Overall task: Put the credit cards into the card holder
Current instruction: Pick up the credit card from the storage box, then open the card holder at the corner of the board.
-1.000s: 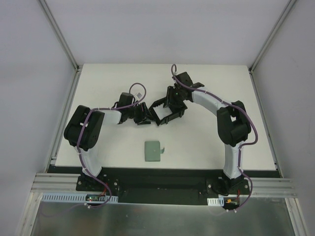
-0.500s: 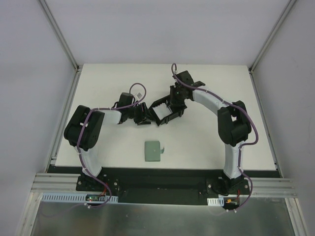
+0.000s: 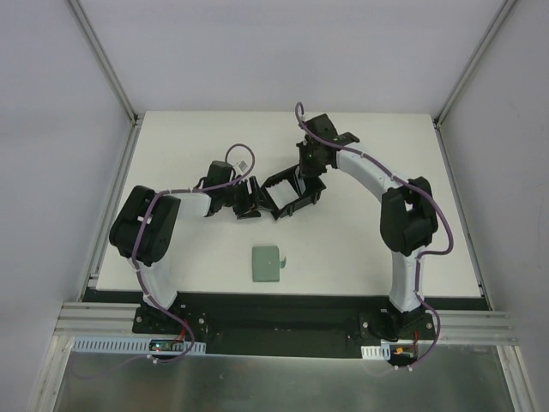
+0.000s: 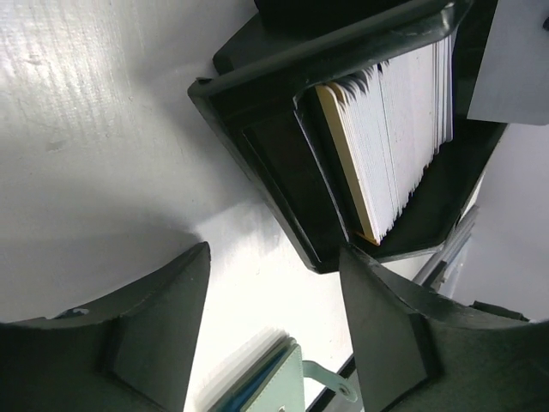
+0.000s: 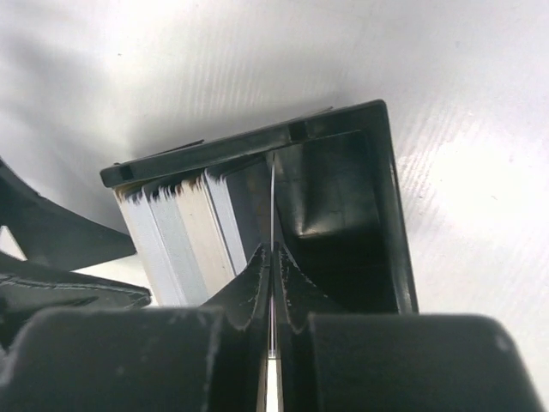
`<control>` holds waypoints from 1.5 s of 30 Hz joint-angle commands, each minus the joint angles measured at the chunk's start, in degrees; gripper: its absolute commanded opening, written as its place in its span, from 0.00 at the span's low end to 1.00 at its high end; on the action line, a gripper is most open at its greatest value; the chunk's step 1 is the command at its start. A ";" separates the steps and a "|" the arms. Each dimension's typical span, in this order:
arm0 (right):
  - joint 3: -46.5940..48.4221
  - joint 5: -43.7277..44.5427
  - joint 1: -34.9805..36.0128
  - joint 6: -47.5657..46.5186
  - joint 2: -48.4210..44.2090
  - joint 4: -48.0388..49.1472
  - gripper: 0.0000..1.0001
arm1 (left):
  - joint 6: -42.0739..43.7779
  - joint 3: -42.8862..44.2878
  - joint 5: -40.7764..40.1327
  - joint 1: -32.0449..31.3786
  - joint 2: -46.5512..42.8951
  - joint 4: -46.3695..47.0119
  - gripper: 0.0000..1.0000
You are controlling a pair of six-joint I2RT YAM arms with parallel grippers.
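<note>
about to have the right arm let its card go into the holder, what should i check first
1. Card held by the right gripper: ok, the fingers are shut on its thin edge.
2. Card lined up with the card holder: ok, it points into the open top beside the stack of cards.
3. Room for it: ok, the compartment to the right of the card looks empty.
4. Left gripper out of the way: ok, it is open, with its fingers right beside the holder.
5. How deep the card already sits: cannot tell.
</note>
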 commanded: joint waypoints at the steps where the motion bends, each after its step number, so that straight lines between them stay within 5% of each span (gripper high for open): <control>1: 2.47 6.51 1.07 -5.70 -4.83 -2.95 0.00 | 2.10 -1.50 -3.95 -0.43 -4.37 -3.08 0.64; 13: -15.00 4.60 1.85 -2.73 -27.24 -0.74 0.01 | 4.39 -7.21 -8.88 -0.43 -15.35 -7.39 0.72; 22: -40.59 -1.21 12.13 20.01 -44.21 16.37 0.00 | 8.33 -15.99 -12.04 -0.78 -29.41 -15.21 0.64; 33: -45.44 2.03 23.82 29.01 -36.06 22.99 0.00 | 11.42 -20.31 -14.51 -0.87 -40.15 -24.00 0.72; 45: -45.96 11.18 25.41 28.83 -32.97 16.22 0.00 | 10.01 -23.04 -16.78 -4.46 -43.32 -26.03 0.73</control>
